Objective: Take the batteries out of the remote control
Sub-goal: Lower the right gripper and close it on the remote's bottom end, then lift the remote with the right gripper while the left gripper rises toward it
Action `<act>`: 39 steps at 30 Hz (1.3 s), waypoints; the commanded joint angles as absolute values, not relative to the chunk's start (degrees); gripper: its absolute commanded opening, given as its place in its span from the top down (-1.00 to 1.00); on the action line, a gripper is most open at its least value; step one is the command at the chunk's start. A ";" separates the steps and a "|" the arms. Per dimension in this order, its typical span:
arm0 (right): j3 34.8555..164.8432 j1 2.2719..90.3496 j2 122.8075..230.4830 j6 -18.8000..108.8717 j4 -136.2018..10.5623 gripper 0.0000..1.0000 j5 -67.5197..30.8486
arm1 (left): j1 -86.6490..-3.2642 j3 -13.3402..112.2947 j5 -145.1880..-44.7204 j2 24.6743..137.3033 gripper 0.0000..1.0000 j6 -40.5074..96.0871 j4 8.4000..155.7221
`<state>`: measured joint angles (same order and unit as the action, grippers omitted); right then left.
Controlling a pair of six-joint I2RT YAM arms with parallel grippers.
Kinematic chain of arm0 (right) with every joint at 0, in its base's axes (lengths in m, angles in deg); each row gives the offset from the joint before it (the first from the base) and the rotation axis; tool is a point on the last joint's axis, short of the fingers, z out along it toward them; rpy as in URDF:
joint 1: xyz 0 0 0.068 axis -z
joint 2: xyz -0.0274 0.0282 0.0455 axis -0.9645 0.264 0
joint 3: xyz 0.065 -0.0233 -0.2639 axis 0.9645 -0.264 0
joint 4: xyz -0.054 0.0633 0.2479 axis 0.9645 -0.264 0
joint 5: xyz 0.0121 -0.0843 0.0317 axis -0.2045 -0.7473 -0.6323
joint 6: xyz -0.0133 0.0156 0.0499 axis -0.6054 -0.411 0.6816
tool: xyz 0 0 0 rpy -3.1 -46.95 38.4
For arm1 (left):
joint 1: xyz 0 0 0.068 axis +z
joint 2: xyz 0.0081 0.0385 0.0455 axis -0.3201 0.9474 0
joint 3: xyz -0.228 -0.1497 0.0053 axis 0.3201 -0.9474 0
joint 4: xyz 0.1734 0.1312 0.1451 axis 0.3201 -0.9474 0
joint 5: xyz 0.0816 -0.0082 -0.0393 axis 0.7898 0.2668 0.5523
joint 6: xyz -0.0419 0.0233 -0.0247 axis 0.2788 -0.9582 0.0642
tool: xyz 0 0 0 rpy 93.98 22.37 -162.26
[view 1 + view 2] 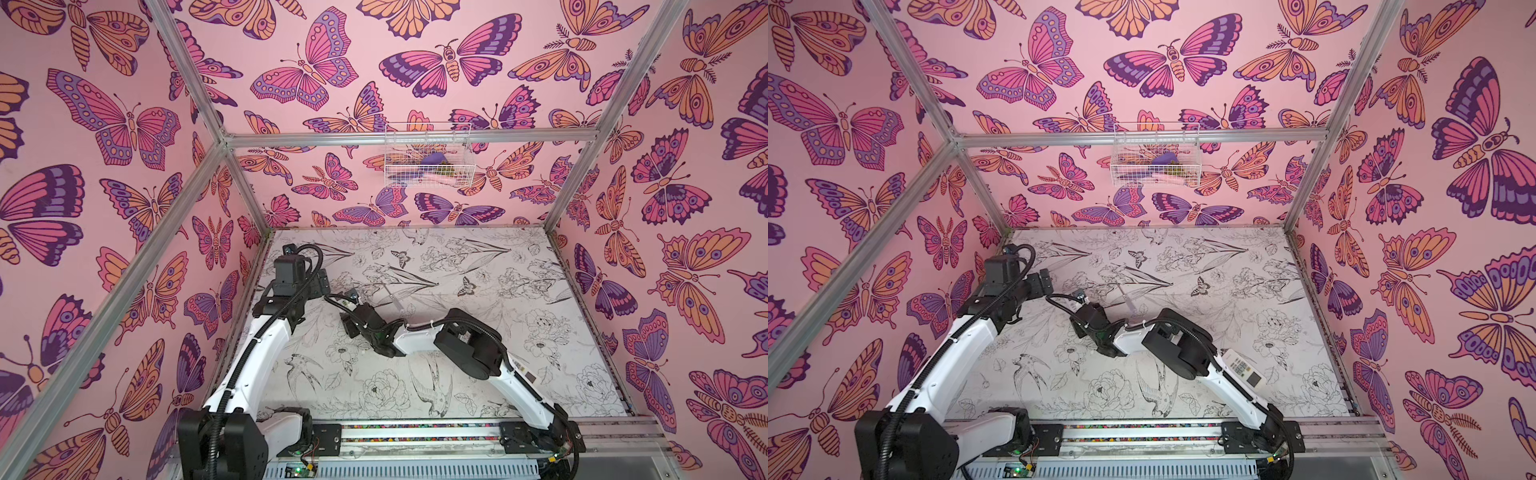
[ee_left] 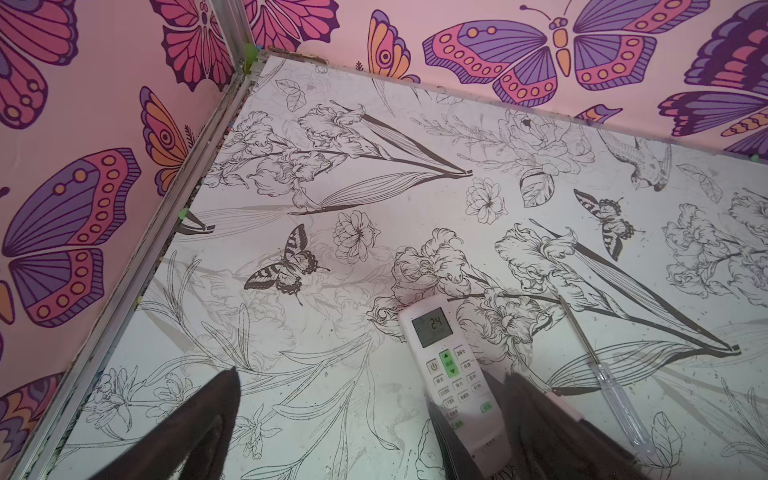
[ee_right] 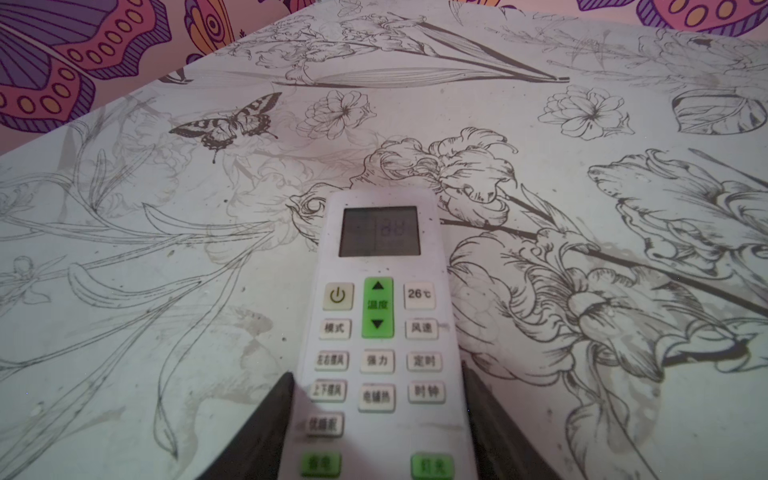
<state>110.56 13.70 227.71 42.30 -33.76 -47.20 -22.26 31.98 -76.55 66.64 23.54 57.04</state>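
The right claw (image 3: 376,370) has a finger at each side of the white remote (image 3: 378,291), left of the worktop's (image 3: 124,291) middle; I cannot tell if it squeezes. The batteries are hidden from sight. The left claw (image 2: 372,372) is wide apart, with a screwdriver (image 2: 606,376) lying near the remote.

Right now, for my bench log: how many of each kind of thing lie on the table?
Remotes: 2
Screwdrivers: 1
Batteries in view: 0
Total: 3
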 commanded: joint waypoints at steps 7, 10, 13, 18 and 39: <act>101.39 14.40 221.18 41.54 -32.56 0.06 -40.93 | -23.26 31.73 -80.15 65.82 -0.99 20.90 56.66; 97.51 14.68 218.65 41.09 -29.38 0.07 -40.26 | -23.34 30.83 -81.86 65.38 -0.99 20.17 57.72; 94.16 15.36 215.32 40.87 -28.42 0.07 -39.18 | -23.24 31.50 -82.68 65.46 -0.99 19.12 56.76; 86.02 16.62 209.37 39.82 -22.83 0.09 -36.26 | -23.47 31.14 -85.54 65.38 -0.99 17.42 57.28; 71.11 27.76 185.96 36.44 -31.43 0.40 -4.25 | -26.68 45.94 -103.85 68.12 -0.99 -4.48 43.14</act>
<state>71.90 26.31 189.55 37.64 -29.61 -11.09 -25.52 43.47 -98.75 66.90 2.47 47.67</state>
